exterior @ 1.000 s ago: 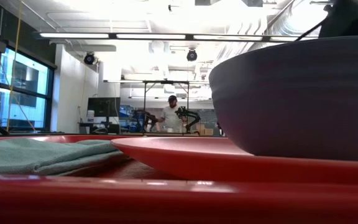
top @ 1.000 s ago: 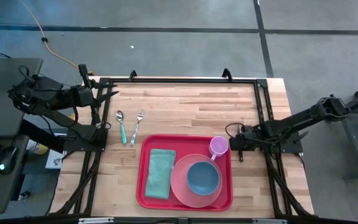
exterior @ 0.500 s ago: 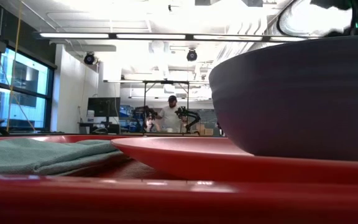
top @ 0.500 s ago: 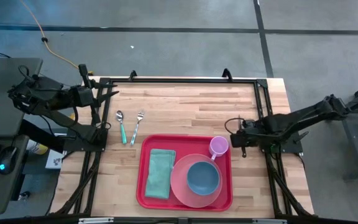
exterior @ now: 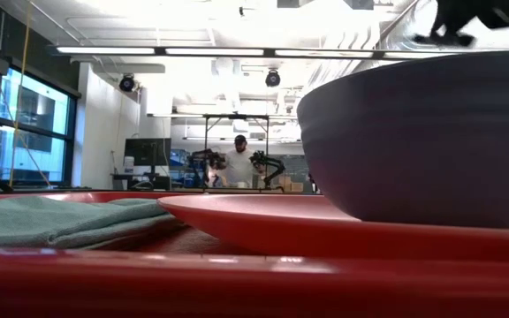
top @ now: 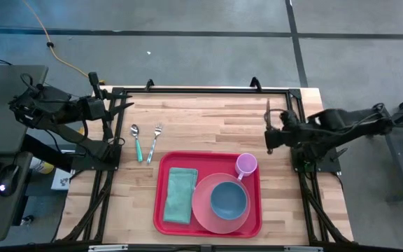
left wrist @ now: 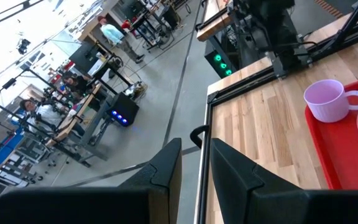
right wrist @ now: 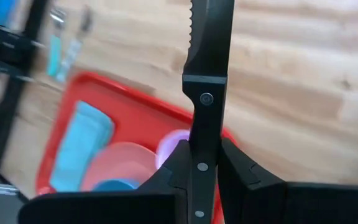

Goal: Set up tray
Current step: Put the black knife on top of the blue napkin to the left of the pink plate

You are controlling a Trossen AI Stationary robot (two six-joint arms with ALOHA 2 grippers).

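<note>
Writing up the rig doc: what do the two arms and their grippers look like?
Both arms are dark, nearly black, jointed links with thin black cables looped alongside. The left gripper has two broad, angular, matte black fingers. The right gripper has the same blocky black fingers. No markings or colour accents visible on either.

Spoon [top: 136, 141] beside fork [top: 154, 142]; distant person [exterior: 237, 164] beyond table [top: 208, 119]
</note>
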